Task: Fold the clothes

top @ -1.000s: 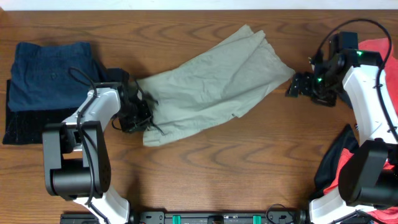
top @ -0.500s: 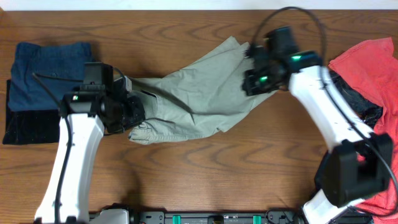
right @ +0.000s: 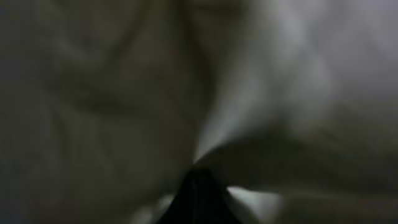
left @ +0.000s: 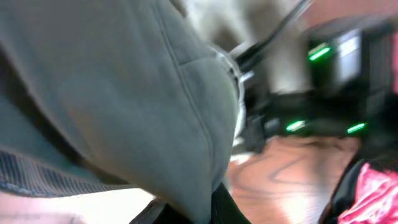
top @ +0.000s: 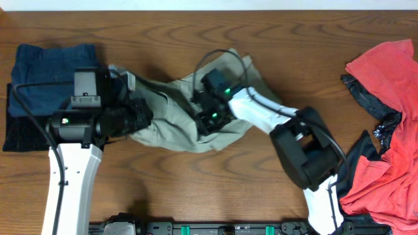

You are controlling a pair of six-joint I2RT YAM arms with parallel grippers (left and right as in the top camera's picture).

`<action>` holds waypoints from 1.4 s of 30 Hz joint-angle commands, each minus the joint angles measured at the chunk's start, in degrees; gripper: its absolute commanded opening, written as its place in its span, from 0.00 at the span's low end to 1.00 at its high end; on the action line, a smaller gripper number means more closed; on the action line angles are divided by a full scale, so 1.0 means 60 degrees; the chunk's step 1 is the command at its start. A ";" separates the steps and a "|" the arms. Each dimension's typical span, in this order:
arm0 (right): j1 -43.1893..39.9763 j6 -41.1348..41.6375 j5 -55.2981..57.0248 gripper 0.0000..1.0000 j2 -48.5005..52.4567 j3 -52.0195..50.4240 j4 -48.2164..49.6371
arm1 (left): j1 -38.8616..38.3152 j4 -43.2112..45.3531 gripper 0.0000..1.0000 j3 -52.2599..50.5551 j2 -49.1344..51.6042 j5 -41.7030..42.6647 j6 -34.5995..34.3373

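Observation:
The pale khaki-green shorts (top: 171, 130) lie bunched at mid-table, their right end still out to the right. My left gripper (top: 142, 116) is shut on the shorts' left edge. In the left wrist view the khaki cloth (left: 124, 93) hangs out of the closed jaws (left: 200, 214). My right gripper (top: 208, 121) is pressed into the middle of the shorts, shut but holding none of them. In the right wrist view dim khaki folds (right: 93, 93) fill the frame and converge on the dark closed gripper (right: 199, 199).
A folded navy garment (top: 52, 68) lies on a black one (top: 26, 134) at the far left, close behind my left arm. A red garment (top: 385, 62) and shiny black fabric (top: 369, 111) are heaped along the right edge. Bare wooden table (top: 196, 189) shows in front.
My right gripper has shut and moved left and down to the middle of the shorts. My left gripper has kept its hold and risen well above the table.

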 commanded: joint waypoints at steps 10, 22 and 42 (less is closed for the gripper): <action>-0.0663 0.0262 0.1759 0.12 -0.0721 0.1151 -0.0994 | -0.0004 0.0168 0.05 0.0466 -0.0127 0.0412 -0.0211; -0.3570 0.0142 0.3013 0.11 -0.1355 0.0911 -0.1989 | -0.0248 0.0372 0.06 0.0466 0.0470 0.0430 -0.0219; -0.3628 0.0506 0.3289 0.09 -0.1005 -0.1392 -0.0798 | -0.3697 0.3643 0.06 0.0466 0.2747 0.0423 -0.1191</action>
